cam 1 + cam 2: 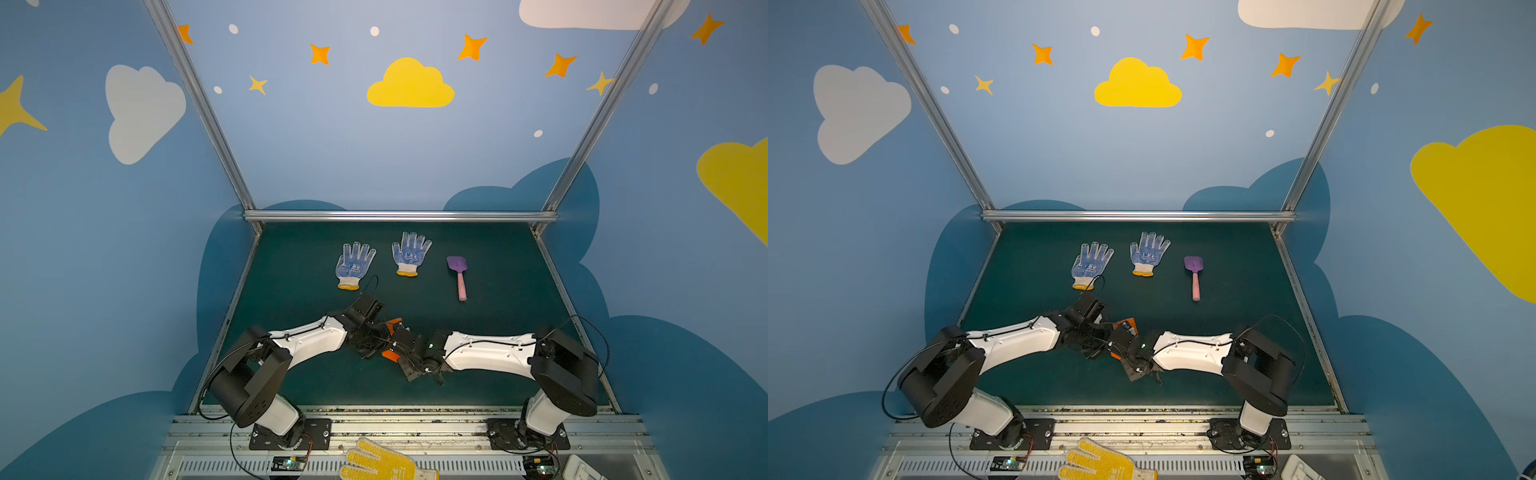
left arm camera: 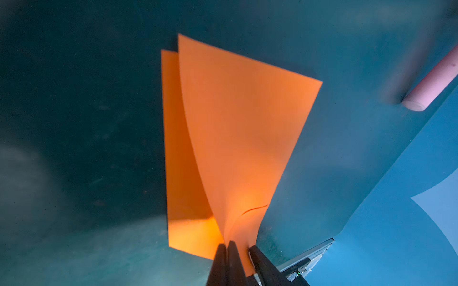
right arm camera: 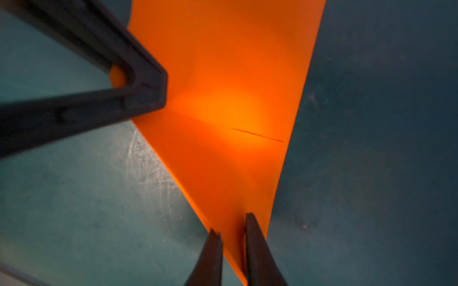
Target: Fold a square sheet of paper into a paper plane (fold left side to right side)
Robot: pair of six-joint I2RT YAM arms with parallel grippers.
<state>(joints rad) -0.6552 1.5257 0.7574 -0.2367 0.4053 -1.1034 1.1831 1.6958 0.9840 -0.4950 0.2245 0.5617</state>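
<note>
Orange sheet (image 2: 243,128), edge in left claw (image 2: 226,244)

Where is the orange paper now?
In both top views the orange paper is front-centre, where the two arms meet, pinched in the left claw.

Items by count. Blue-dotted gloves: two, glove A (image 1: 354,266) and glove B (image 1: 410,253). Yellow glove (image 1: 382,461): one, which brings the gloves to three. Toy shovel (image 1: 461,282): one. Orange sheet of paper (image 2: 235,123): one, doubled into two layers. My own claws: two, left claw (image 2: 226,245) and right claw (image 3: 230,225), one on each of my two arms.
</note>
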